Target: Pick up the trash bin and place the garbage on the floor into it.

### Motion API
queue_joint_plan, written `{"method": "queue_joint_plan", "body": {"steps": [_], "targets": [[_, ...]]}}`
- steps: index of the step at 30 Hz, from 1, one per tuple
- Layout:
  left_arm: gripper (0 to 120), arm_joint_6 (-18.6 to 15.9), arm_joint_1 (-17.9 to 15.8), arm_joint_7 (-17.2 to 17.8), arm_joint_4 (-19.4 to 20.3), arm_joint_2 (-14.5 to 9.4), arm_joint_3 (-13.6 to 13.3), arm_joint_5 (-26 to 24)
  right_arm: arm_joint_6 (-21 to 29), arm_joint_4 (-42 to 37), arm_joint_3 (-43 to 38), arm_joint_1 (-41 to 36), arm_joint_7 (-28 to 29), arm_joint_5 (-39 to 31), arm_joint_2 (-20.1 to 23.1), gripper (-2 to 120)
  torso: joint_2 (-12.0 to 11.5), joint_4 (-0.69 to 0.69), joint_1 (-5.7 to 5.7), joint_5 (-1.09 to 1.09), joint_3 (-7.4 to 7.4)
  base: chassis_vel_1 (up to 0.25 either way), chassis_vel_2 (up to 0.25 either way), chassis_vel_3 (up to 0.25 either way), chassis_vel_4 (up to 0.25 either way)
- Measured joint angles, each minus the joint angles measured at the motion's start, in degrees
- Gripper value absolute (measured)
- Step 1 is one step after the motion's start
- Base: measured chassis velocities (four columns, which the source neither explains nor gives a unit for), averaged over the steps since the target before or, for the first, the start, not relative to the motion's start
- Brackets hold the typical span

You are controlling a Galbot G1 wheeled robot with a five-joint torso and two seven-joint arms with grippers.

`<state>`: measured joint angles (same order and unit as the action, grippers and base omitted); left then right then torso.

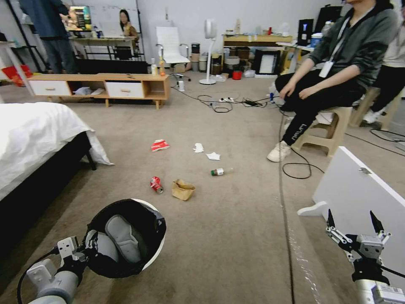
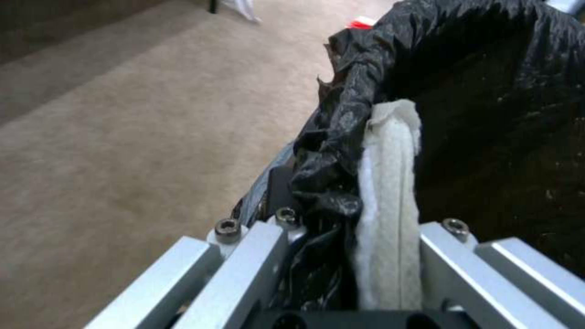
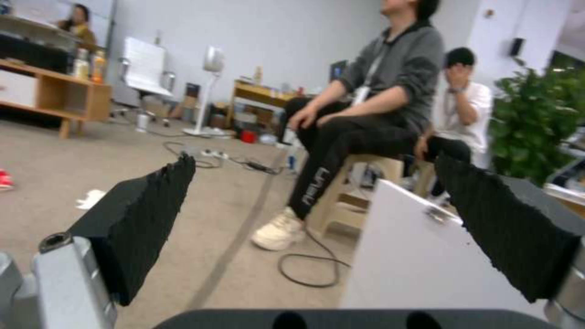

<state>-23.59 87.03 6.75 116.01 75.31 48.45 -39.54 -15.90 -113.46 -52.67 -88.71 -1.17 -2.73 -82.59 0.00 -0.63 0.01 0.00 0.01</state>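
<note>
**Holding the lined bin over the carpet, litter ahead**

Gripping the trash bin (image 1: pixel 126 238) by its rim, the left gripper (image 1: pixel 86 249) has closed on the folded black bag: in the left wrist view one white padded finger (image 2: pixel 387 205) lies inside the liner and the other side presses the outside of the rim, with the plastic bunched between them. The bin is tilted, its mouth turned up toward the head camera, low at the robot's left over the floor (image 1: pixel 236 236). Inside, only the dark liner and the pale pad show; no litter can be made out in it.

The garbage lies ahead on the carpet, apart from the bin. Nearest are a crushed red can (image 1: pixel 156 184) and, just beside it, a crumpled brown paper bag (image 1: pixel 183 189). Farther on lies a small clear bottle (image 1: pixel 221 171) on its side, then two white tissue wads (image 1: pixel 198 147) (image 1: pixel 213 156) and a red-white wrapper (image 1: pixel 160 145).

The right gripper (image 1: pixel 355 223) hangs low at the robot's right with its black fingers spread wide and nothing between them, just in front of a white board (image 1: pixel 358 190). A bed (image 1: pixel 38 131) borders the left side, and a black cable (image 1: pixel 285 202) runs along the carpet to the right of the litter. A seated person's shoe (image 1: pixel 278 151) rests on the carpet beyond the bottle.
</note>
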Motion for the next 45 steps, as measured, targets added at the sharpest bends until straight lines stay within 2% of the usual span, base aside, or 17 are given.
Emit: {"method": "queue_joint_plan", "body": {"steps": [10, 17, 20, 31, 45], "targets": [[6, 0.92, 0.03, 0.00, 0.05, 0.16, 0.06, 0.13, -0.14, -0.20, -0.01, -0.03, -0.31, 0.00, 0.03, 100, 0.00, 0.02, 0.00, 0.00, 0.00, 0.078, 0.079, 0.072, 0.077], [6, 1.16, 0.00, 0.00, 0.25, 0.26, -0.06, 0.22, -0.18, -0.26, 0.04, -0.09, -0.41, 0.06, -0.04, 100, 0.00, -0.04, 0.00, 0.00, 0.00, 0.007, 0.006, 0.006, 0.005], [6, 1.16, -0.02, 0.00, 0.36, 0.33, -0.13, 0.24, -0.08, -0.26, 0.05, -0.10, -0.36, 0.28, -0.12, 100, 0.00, 0.00, 0.00, 0.00, 0.00, 0.000, 0.000, 0.000, 0.000], [6, 1.16, -0.21, 0.01, 0.39, 0.39, -0.24, 0.29, 0.74, 0.09, 0.14, 0.22, 1.53, 0.80, -0.30, 100, 0.00, 0.00, 0.00, 0.00, 0.00, -0.003, 0.005, 0.005, -0.005], [6, 1.03, -0.59, 0.19, 0.13, 0.78, -0.77, 0.64, 0.49, 0.21, -0.08, 0.17, 1.16, 0.78, -0.22, 100, 0.00, 0.00, 0.00, -0.01, 0.00, -0.180, 0.160, 0.169, -0.160]]}}
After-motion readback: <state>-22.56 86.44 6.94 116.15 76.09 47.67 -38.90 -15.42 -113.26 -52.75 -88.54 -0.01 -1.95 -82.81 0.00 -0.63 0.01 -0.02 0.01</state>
